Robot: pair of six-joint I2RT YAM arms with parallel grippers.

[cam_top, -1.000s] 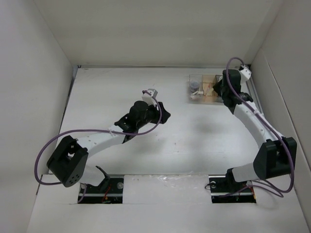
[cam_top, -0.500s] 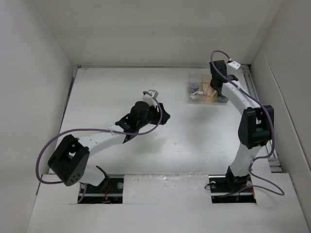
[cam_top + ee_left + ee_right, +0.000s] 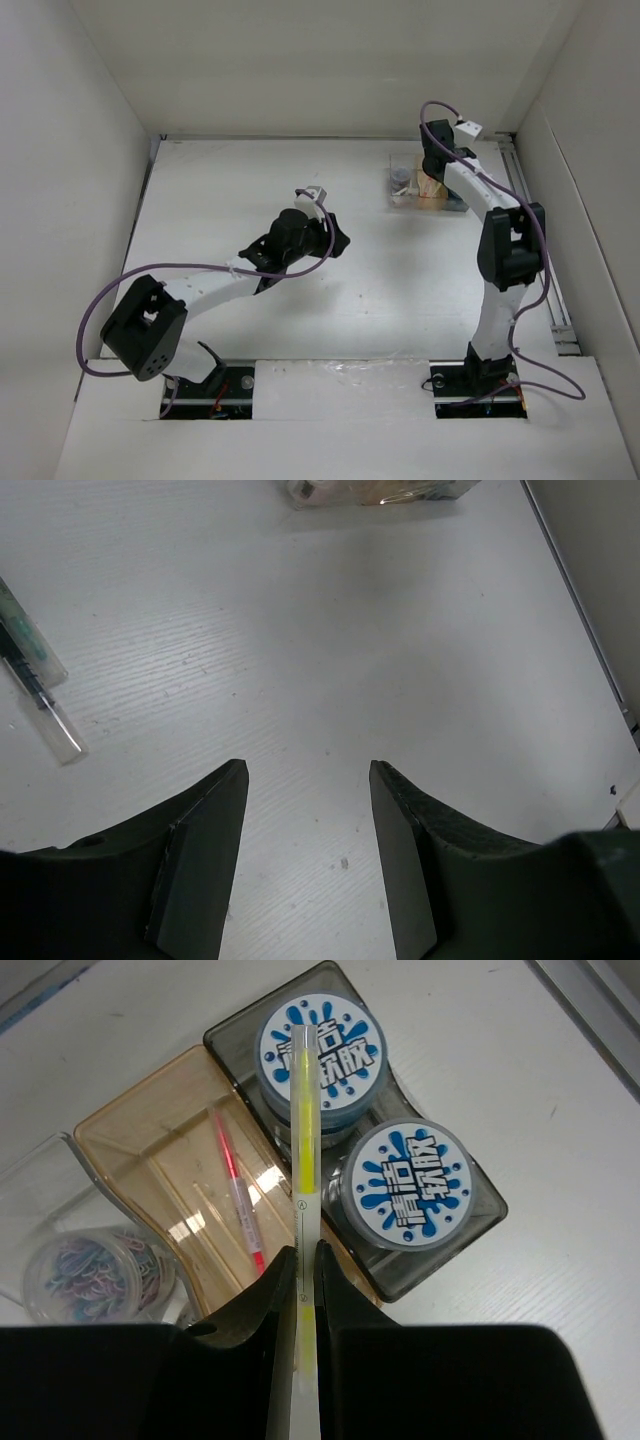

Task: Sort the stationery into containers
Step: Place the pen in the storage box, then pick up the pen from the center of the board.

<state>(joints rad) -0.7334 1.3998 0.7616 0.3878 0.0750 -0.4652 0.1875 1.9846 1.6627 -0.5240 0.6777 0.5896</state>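
Two grippers: the left gripper (image 3: pixel 308 780), wide and empty, hovers with a loose pen (image 3: pixel 35 685) at ten o'clock. Farther off, the right gripper (image 3: pixel 298 1270) pinches a yellow pen (image 3: pixel 306 1130) over the rolls (image 3: pixel 420 1190). Placing is in hand; next, probably shift toward nine o'clock over the tan section (image 3: pixel 140 1150), then release.

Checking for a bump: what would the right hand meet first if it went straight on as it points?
Probably the farther blue-and-white roll in the tray's dark section: the yellow pen held by the right hand has its tip over it, though depth is unclear.
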